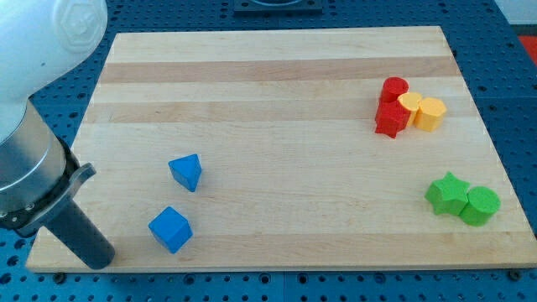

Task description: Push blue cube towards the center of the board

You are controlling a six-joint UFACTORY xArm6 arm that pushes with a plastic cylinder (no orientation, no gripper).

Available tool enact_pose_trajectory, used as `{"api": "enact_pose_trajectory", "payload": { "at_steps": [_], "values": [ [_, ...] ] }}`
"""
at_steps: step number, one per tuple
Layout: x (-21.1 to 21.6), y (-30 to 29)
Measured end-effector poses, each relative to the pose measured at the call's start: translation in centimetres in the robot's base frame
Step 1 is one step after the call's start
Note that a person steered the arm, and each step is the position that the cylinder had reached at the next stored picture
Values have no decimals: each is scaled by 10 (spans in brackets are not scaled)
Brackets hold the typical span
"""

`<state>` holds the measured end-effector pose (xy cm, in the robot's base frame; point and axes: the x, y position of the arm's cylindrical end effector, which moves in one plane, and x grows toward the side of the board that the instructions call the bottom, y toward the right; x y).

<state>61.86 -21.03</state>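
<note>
The blue cube (pixel 171 229) lies on the wooden board (pixel 277 101) near the view's bottom left. A second blue block, wedge-shaped (pixel 186 172), lies just above it and slightly to the right. My dark rod comes down at the view's bottom left, and my tip (pixel 99 260) rests on the board near its bottom-left corner, to the left of the blue cube and a little below it, with a gap between them.
At the view's right a red cylinder (pixel 395 88), a red star-shaped block (pixel 390 120) and two yellow blocks (pixel 411 106) (pixel 430 113) cluster together. A green star-shaped block (pixel 447 194) and a green cylinder (pixel 480 205) sit at the lower right.
</note>
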Motion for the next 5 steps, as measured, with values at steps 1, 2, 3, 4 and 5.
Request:
{"api": "enact_pose_trajectory", "payload": {
  "at_steps": [1, 2, 3, 4, 5],
  "values": [
    [-1, 17],
    [-1, 71],
    [-1, 100],
    [-17, 100],
    [-65, 100]
  ]
}}
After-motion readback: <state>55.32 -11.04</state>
